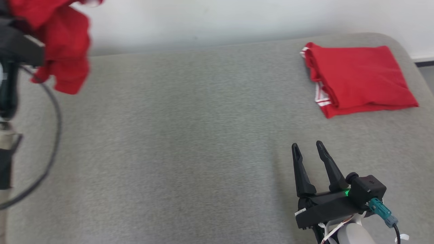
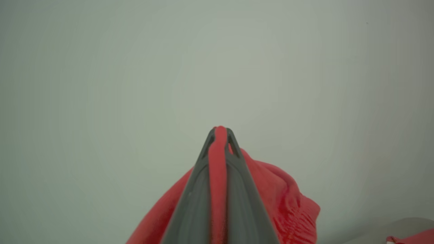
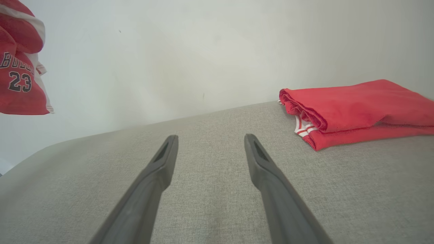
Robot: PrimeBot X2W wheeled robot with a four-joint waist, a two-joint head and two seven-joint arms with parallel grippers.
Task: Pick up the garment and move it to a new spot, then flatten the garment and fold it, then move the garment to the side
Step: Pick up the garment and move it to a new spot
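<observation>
A red garment [image 1: 64, 44] hangs bunched in the air at the far left, above the grey table [image 1: 176, 145]. My left gripper [image 2: 220, 130] is shut on a fold of the red garment [image 2: 284, 200], which drapes down around its fingers. From the right wrist the hanging garment [image 3: 20, 74] shows white trim and the number 23. My right gripper [image 1: 308, 147] rests open near the table's front right, with nothing between its fingers [image 3: 162, 159].
A second red garment [image 1: 359, 79], folded with white-striped trim, lies at the back right of the table; it also appears as a folded stack [image 3: 356, 112] ahead and right of my right gripper. A pale wall [image 1: 237, 20] rises behind the table. A black cable [image 1: 51, 142] loops at the left edge.
</observation>
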